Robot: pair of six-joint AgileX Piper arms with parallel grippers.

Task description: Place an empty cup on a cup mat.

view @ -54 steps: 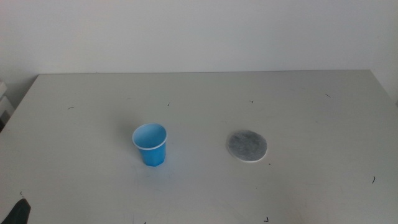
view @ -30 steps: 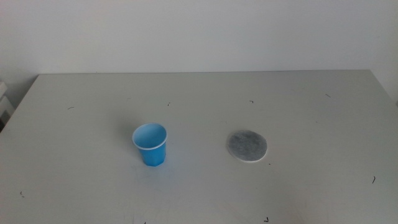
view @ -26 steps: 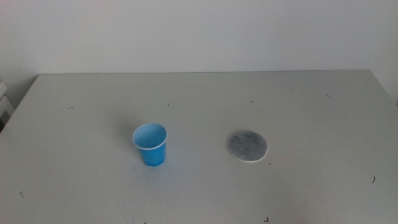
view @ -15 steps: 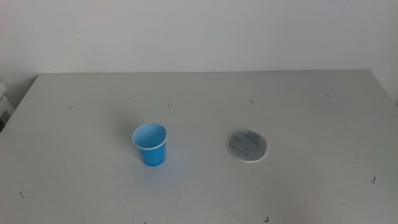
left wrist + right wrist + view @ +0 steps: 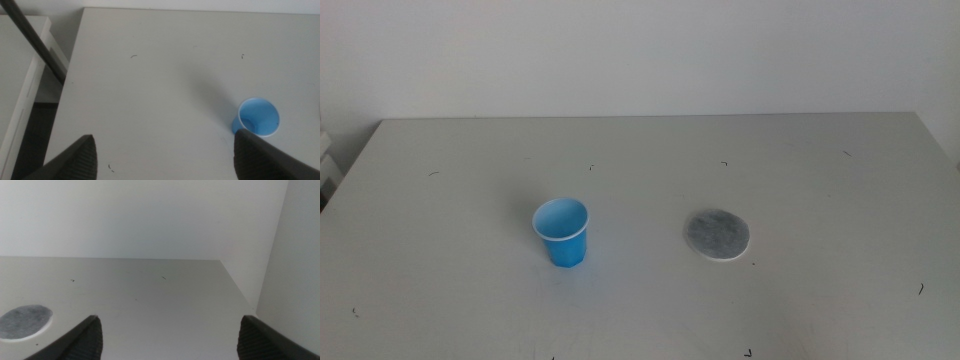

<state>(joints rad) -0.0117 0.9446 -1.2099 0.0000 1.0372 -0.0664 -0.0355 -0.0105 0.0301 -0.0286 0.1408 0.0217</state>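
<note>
Waiting cup, bare mat, both arms back

Sitting on the wide pale grey desk (image 5: pixel 800 160), well clear of every edge, are just two things. Flat round cup mat (image 5: pixel 717 234), mottled grey top with white edge, lies right of the desk's centre, nothing on it. Small bright blue tapered cup (image 5: pixel 561 232) with thin white rim stands upright left of centre, well apart from the mat, empty inside as far as the left wrist view shows.

Handling guess: cup looks very light and thin-walled, so it should crush or tip under a hard squeeze. Take it across the upper wall just under the rim, gently. Smooth sides may slip.

Nothing stands between cup and mat; only small dark specks on the desk.

Left gripper (image 5: pixel 165 162) hangs above the desk's left edge, jaws spread wide, holding nothing; cup is well below and beyond the jaws. Right gripper (image 5: pixel 167 340) waits by the right edge, jaws also apart, empty.
</note>
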